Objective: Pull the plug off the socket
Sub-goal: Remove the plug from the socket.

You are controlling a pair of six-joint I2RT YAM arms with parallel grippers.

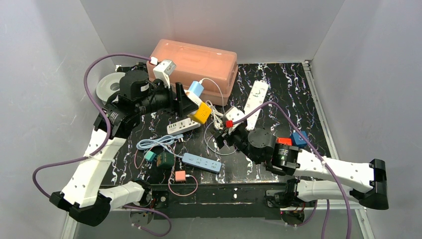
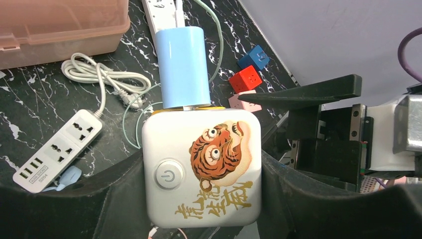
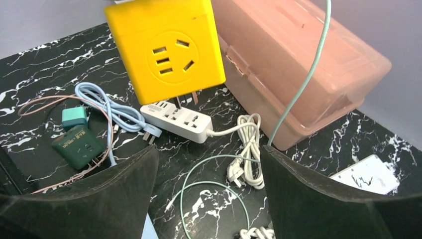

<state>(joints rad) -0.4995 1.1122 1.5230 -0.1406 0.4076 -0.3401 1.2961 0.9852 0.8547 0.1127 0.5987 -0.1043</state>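
Blue plug (image 2: 182, 67) sits in yellow cube socket (image 3: 166, 47) gripped by left tool (image 2: 201, 172).

socket cube (image 2: 201, 167): smooth glossy plastic, printed face
plug (image 2: 183, 67): smooth matt plastic
box (image 3: 298, 64): translucent smooth plastic
table (image 3: 50, 64): glossy black marbled surface

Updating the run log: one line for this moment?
left gripper: shut on yellow cube socket | light-blue plug: seated in socket | right gripper: open, empty
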